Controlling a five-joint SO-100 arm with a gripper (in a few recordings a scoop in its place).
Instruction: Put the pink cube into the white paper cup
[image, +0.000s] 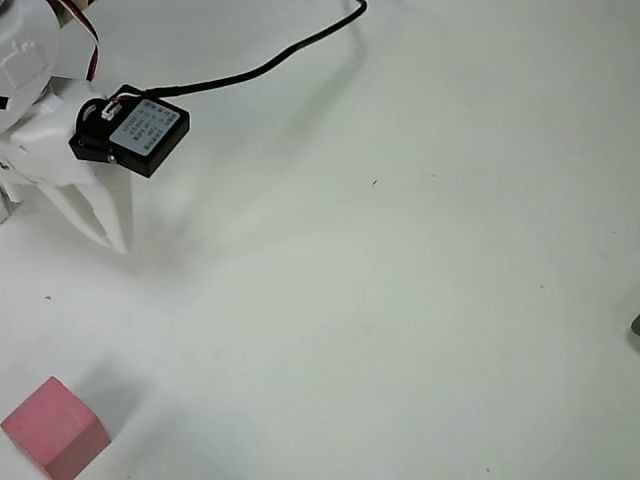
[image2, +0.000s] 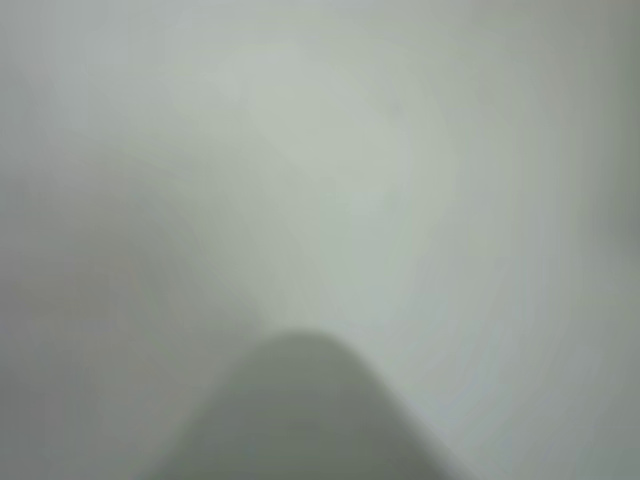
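A: One pink cube (image: 55, 427) sits nearest the bottom-left corner of the overhead view, flat on the white surface (image: 400, 300), with a soft shadow falling to its upper right. Its top face looks lighter than its sides.

B: And the arm?

A: Well above the cube in that view, at the upper left. The white fingers (image: 112, 222) point down toward the lower edge of the picture and come to a narrow tip, with nothing between them. They look pressed together, though from this angle I cannot tell for certain whether a small gap is left.

B: Is the gripper (image: 105, 225) touching the cube?

A: No, the two are well apart, with bare surface between them.

B: What is farther up?

A: Just behind the fingers, a black servo box (image: 131, 131) with a pale label on top. From it a black cable (image: 290, 55) curves away toward the top edge.

B: Does the wrist view help?

A: Little. It is blurred: pale surface, and a rounded grey shape (image2: 310, 410) at the bottom, too soft to tell what it is.
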